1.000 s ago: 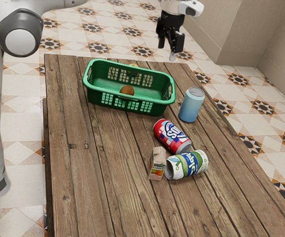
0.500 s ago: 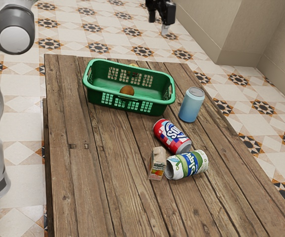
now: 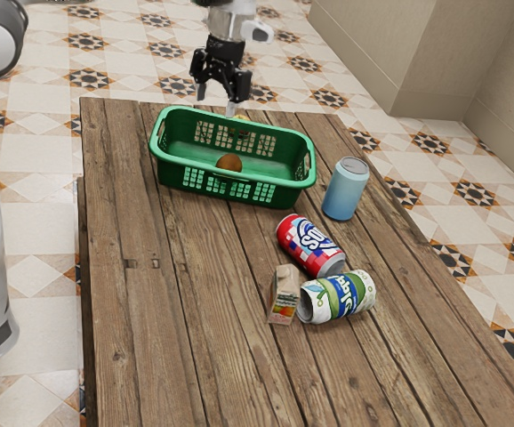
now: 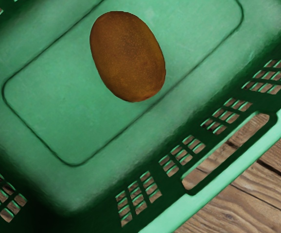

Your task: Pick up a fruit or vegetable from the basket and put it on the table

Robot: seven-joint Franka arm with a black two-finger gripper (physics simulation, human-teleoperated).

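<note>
One claw, fingers wide apart, above green basket

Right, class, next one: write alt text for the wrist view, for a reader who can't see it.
A brown, oval fruit, probably a kiwi, lies on the floor of a green basket. Grid-like holes pierce the basket's walls, and wooden planks show beyond its rim.
</note>
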